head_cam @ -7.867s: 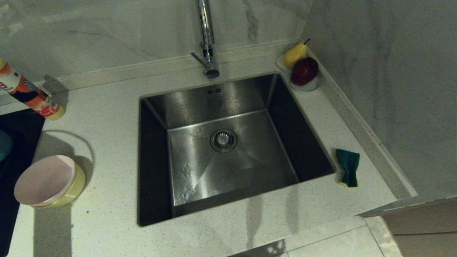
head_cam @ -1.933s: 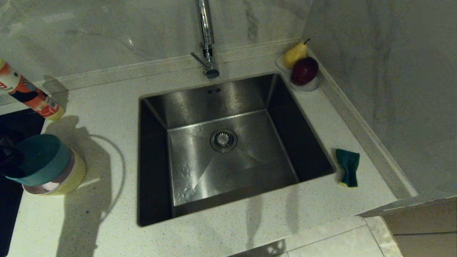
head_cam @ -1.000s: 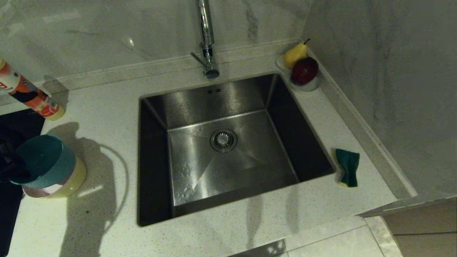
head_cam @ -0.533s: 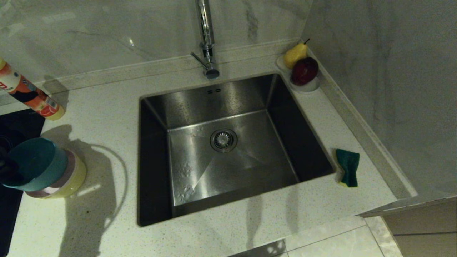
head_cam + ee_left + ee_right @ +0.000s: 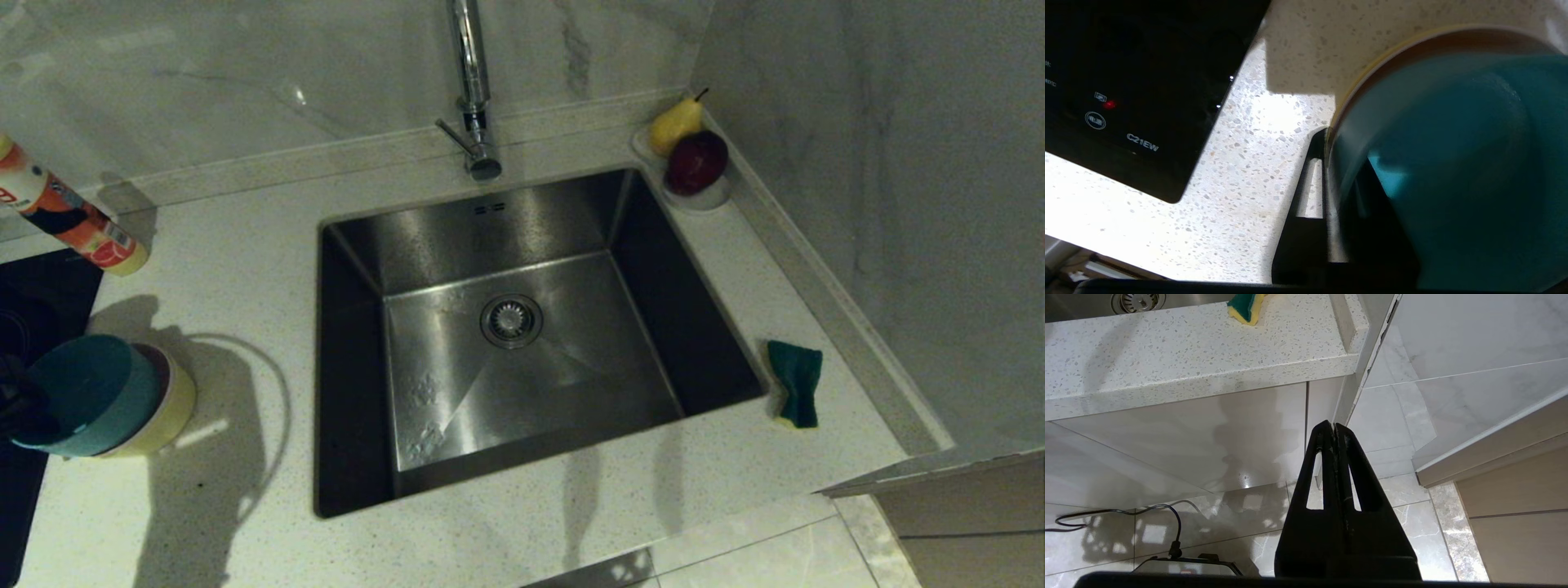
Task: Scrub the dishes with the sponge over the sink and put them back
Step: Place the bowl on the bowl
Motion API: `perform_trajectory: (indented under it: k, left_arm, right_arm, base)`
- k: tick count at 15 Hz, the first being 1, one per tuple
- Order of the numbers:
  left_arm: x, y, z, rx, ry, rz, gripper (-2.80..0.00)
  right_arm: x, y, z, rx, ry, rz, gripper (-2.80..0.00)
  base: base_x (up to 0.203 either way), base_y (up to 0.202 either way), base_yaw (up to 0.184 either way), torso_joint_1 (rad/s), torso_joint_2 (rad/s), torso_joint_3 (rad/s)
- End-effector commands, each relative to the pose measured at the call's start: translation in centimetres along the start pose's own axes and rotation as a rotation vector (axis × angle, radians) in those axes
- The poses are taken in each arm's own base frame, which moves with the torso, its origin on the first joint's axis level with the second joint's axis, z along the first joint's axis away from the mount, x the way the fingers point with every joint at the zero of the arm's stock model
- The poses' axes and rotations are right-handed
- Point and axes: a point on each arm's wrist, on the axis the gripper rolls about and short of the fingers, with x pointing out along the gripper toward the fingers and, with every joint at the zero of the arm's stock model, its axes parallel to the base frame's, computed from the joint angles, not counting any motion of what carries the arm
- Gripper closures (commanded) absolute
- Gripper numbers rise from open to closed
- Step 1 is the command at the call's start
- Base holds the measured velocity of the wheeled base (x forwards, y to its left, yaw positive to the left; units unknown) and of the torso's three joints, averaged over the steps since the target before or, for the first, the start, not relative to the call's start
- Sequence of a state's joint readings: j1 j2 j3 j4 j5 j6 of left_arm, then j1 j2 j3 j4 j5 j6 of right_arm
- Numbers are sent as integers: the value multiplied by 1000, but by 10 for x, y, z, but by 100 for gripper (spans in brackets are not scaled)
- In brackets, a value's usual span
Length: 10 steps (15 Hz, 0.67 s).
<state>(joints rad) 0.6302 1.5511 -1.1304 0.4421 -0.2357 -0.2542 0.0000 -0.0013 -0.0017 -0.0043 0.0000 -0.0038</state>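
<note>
1. On the counter left of the sink (image 5: pixel 506 327), the blue bowl (image 5: pixel 77 392) sits nested in the yellow bowl (image 5: pixel 167 408), its rim pinched by the left gripper (image 5: pixel 1327 163).
2. No scrubbing seems underway; the sponge (image 5: pixel 796 382) lies untouched right of the sink.
3. The left wrist view shows that grip and a brownish rim between the bowls; only the right wrist view shows the right gripper (image 5: pixel 1334 428), fingers together, parked below the counter (image 5: pixel 245 245).
</note>
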Motion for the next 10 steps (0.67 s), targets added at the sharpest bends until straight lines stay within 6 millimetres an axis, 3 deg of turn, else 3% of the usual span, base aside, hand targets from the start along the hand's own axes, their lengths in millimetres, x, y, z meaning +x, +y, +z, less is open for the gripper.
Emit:
perform_trajectory:
  k: [1,5,10]
  left_arm:
    - [1,0,1,-5,4,-3,-280]
    - [-11,-6,11,0,-59,-43,-280]
    - [-61,-25,37,19,-265,-104,-280]
  right_arm:
    - [0,0,0,-1,1,0,0]
    - [0,0,0,-1,1,0,0]
    - [0,0,0,-1,1,0,0]
  base:
    - [0,0,0,0,0,0]
    - [0,0,0,0,0,0]
    - [0,0,0,0,0,0]
